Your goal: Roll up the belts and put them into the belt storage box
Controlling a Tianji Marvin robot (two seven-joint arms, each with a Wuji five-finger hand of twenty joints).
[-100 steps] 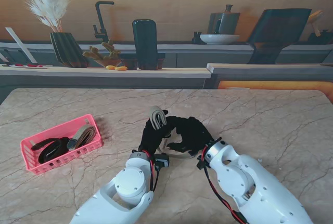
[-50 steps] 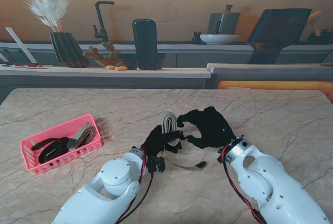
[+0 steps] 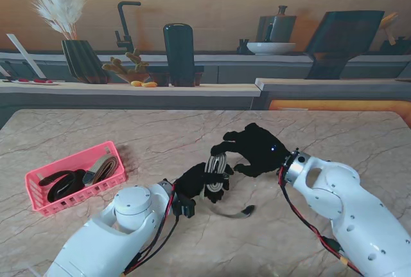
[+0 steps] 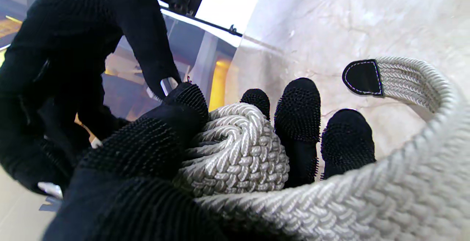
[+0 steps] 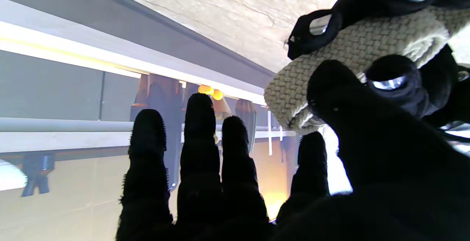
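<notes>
A white braided belt (image 3: pixel 216 168) is mostly wound into a coil, and my left hand (image 3: pixel 198 184) is shut on that coil (image 4: pixel 235 149) a little above the table. The belt's loose tail (image 3: pixel 239 212) lies on the marble nearer to me and ends in a dark tip (image 4: pixel 361 77). My right hand (image 3: pixel 258 149) hovers just right of the coil (image 5: pixel 352 50) with its fingers (image 5: pixel 200 153) spread, thumb (image 5: pixel 352 123) near the coil's side and holding nothing. The pink storage box (image 3: pixel 38 205) stands at the left with dark rolled belts (image 3: pixel 64 184) inside.
A raised counter ledge (image 3: pixel 128 88) runs along the table's far edge, carrying a ribbed vase (image 3: pixel 83 60), a dark cylinder (image 3: pixel 178 53) and small ornaments. The tabletop is veined marble (image 3: pixel 334 135).
My left hand has carried the coil to the right and nearer to me. The right hand has drawn back to the right and opened slightly wider. The belt's tail now lies exposed on the table.
</notes>
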